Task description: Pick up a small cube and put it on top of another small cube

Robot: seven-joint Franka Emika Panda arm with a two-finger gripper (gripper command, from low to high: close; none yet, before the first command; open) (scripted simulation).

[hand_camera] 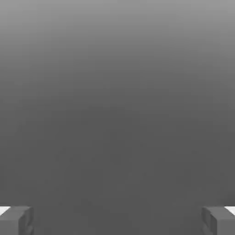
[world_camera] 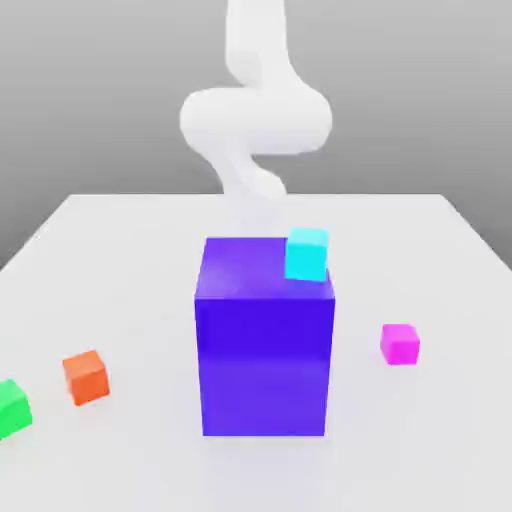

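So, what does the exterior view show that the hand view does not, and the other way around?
Exterior view: the white arm behind a big blue-violet block, a cyan cube at the block's top corner, and magenta, orange and green cubes on the table. Hand view: the gripper, open, with a plain grey surface beyond it. No object is common to both views.

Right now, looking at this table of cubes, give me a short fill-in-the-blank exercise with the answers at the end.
1. The cyan cube appears to rest on the big ____ block.
2. The small cube at the exterior view's right is ____.
3. Beside the green cube sits an ____ cube.
4. The pincer has its fingers standing ____.

Answers: blue-violet; magenta; orange; open
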